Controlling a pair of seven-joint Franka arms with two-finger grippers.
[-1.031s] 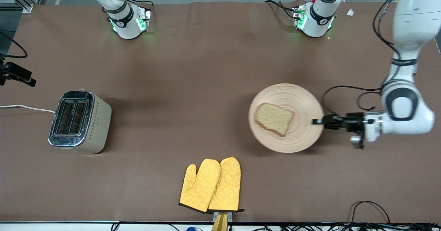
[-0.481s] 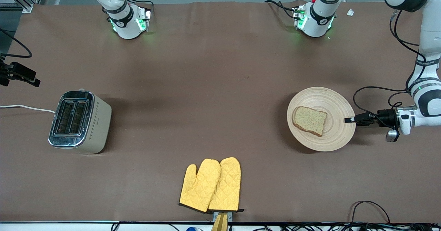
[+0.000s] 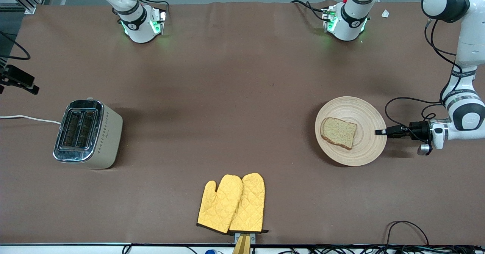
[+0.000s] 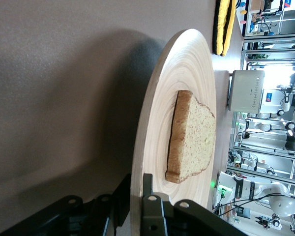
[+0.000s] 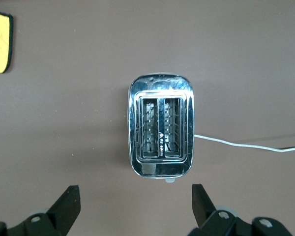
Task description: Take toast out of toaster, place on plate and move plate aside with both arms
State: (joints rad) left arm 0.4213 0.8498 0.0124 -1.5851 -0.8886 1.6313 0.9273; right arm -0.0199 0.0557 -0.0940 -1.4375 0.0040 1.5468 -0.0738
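Observation:
The plate (image 3: 360,110) lies toward the left arm's end of the table with the toast (image 3: 338,132) flat on it. My left gripper (image 3: 380,132) is shut on the plate's rim at the side toward the left arm's end. In the left wrist view the rim of the plate (image 4: 187,69) sits between the two black fingers of my left gripper (image 4: 136,189), with the toast (image 4: 194,137) just past them. My right gripper (image 5: 136,196) is open and empty, high over the table beside the toaster (image 5: 160,125). It shows at the front view's edge (image 3: 22,81).
The toaster (image 3: 87,132) stands toward the right arm's end, slots empty, its white cord running off the table. Two yellow oven mitts (image 3: 232,203) lie near the front edge at the middle. Cables lie at the front corner near the left arm's end.
My left gripper carried the plate with the toast toward the left arm's end of the table and lower; in the last half second it barely shifted. The right gripper has hardly moved.

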